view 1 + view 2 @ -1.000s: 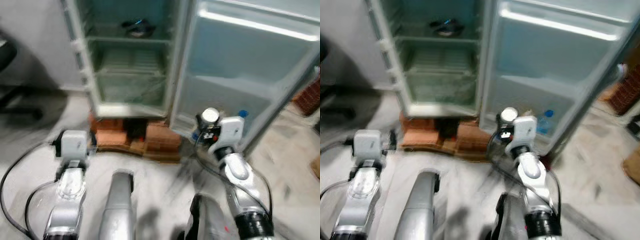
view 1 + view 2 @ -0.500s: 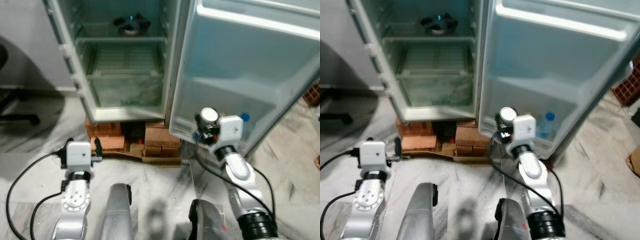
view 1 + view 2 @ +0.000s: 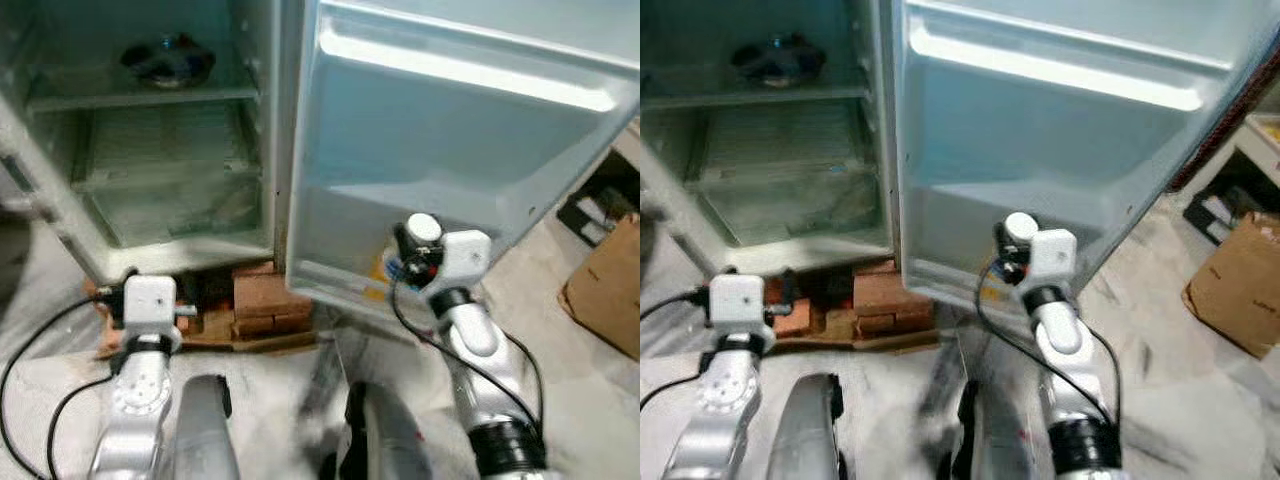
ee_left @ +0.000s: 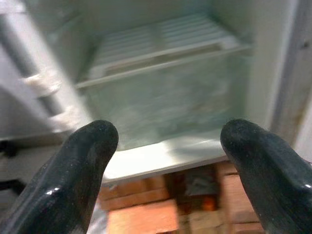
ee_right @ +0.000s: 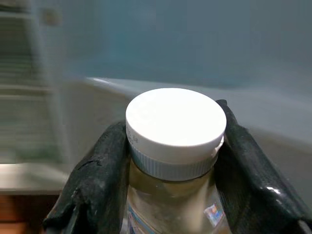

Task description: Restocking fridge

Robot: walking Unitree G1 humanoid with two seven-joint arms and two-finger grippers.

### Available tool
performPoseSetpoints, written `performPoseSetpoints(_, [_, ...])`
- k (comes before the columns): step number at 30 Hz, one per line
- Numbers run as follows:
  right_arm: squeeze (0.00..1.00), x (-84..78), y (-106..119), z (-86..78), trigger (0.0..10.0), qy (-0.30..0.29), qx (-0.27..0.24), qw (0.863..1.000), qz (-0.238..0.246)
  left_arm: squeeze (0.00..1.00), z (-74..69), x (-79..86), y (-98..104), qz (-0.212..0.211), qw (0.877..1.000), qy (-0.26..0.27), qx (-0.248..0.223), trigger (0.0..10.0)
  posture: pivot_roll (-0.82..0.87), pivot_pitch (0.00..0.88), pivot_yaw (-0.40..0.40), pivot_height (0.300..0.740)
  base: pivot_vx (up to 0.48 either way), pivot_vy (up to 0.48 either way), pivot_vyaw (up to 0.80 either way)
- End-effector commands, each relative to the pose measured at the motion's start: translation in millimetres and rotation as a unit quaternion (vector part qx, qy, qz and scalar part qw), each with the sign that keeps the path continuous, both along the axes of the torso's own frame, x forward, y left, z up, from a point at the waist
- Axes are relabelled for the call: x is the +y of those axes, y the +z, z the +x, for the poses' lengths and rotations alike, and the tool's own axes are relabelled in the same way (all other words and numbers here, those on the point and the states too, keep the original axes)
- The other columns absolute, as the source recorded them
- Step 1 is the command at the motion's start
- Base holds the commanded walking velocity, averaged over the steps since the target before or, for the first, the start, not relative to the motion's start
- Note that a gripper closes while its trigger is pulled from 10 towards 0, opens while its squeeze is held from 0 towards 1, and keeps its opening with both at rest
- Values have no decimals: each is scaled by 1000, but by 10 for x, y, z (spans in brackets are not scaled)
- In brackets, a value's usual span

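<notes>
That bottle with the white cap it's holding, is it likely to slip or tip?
The bottle looks smooth, so possibly slippery. The right tool grips just under the white cap, so it may swing. It looks full, probably fairly heavy.

We record a fridge standing with its door swung wide open, the pale inner lining of the door facing us. The cabinet rests on a base of reddish bricks. Inside we see ribbed shelves with a clear drawer below them, and a dark round item on an upper shelf; we cannot tell what it is. We note a bottle with a white screw cap and pale yellowish contents, held upright between the two black fingers of the right claw, just before the lower part of the door.
</notes>
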State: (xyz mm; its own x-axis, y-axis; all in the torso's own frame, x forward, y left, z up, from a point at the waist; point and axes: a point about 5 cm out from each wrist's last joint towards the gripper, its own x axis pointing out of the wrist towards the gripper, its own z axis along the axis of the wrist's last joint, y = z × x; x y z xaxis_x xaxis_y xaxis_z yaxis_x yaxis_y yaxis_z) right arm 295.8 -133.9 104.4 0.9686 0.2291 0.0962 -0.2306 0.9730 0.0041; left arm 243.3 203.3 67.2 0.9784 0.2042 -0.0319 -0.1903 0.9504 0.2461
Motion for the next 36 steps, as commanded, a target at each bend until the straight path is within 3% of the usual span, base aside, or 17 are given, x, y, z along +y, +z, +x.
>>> performPoseSetpoints(1, [0, -80, 64, 15, 10000, -10, -15, 1000, -5, 0, -16, -40, -24, -2, 1000, -4, 6, 10000, 128, 71, -74, 585, 0, 0, 0])
performPoseSetpoints(10, [0, 53, -8, -9, 10000, 50, 13, 999, 9, 0, -55, 22, -14, 11, 1000, 15, 12, 10000, 143, 93, -81, 585, 0, 0, 0])
performPoseSetpoints(17, [0, 260, -82, 56, 10000, 97, 30, 995, 6, 0, -166, 46, -41, 16, 999, 22, 32, 10000, 154, 135, -77, 585, 0, 0, 0])
performPoseSetpoints(23, [0, 417, -135, 238, 10000, 102, 40, 994, -12, 0, -292, 49, 73, 28, 999, 21, 36, 10000, 185, 216, -76, 585, 0, 0, 0])
performPoseSetpoints(29, [0, 432, -14, 391, 10000, 70, 18, 997, -12, 0, -489, 85, 149, 40, 998, 22, 42, 10000, 213, 278, -82, 585, 0, 0, 0])
performPoseSetpoints(36, [0, 435, 114, 504, 10000, 58, -13, 998, -14, 0, -616, 83, 205, 41, 997, 26, 56, 10000, 235, 320, -84, 541, 0, 0, 0])
